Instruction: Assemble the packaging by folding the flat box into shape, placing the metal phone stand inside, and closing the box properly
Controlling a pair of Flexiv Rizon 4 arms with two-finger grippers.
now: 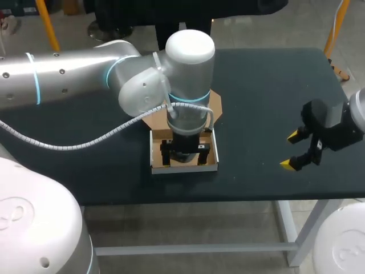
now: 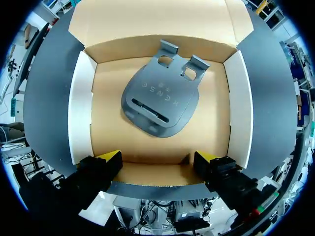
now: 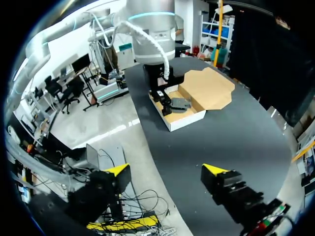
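The grey metal phone stand (image 2: 160, 101) lies flat on the floor of the open box (image 1: 183, 166), which sits mid-tabletop (image 1: 256, 85). The stand's long axis runs near to far with a slight slant. Its two hooked tabs point far, toward the lid flap (image 1: 215, 106) lying flat behind the box, and its rounded end points near. The left claw (image 2: 157, 161) hangs over the box, spread wide and holding nothing, its yellow tips by the near wall. The stand lies just ahead of them, apart from both fingers. The right claw (image 1: 289, 150) is well apart to the right, above the tabletop, also spread wide and holding nothing.
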